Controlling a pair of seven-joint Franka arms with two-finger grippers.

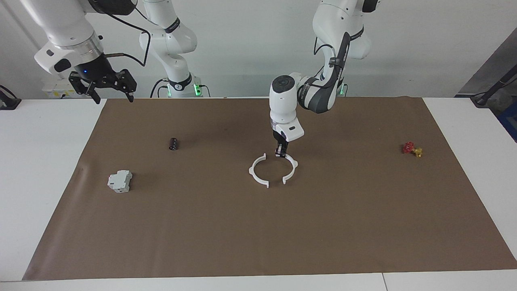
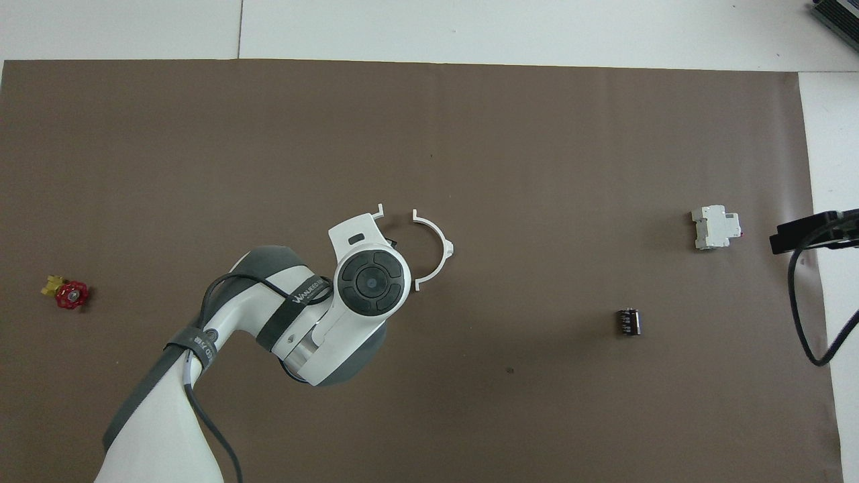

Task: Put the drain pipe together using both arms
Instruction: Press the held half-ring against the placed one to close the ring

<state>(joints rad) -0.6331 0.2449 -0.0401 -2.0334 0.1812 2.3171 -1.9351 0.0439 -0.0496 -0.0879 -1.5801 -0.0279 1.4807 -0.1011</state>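
Observation:
The drain pipe lies as two white half-ring arcs mid-mat, facing each other as a ring with gaps between their ends. One arc (image 1: 256, 171) lies toward the right arm's end and shows fully in the overhead view (image 2: 437, 249). The other arc (image 1: 292, 167) lies toward the left arm's end; in the overhead view only its tab end (image 2: 379, 212) shows past the left arm's hand. My left gripper (image 1: 281, 153) is down at this arc's end nearer the robots, fingers closed on it. My right gripper (image 1: 113, 95) is open and empty, raised over the mat's right edge, waiting.
A white boxy block (image 1: 120, 180) and a small black cylinder (image 1: 173, 143) lie toward the right arm's end. A red-and-yellow valve (image 1: 412, 149) lies toward the left arm's end. The brown mat (image 1: 258, 234) covers the white table.

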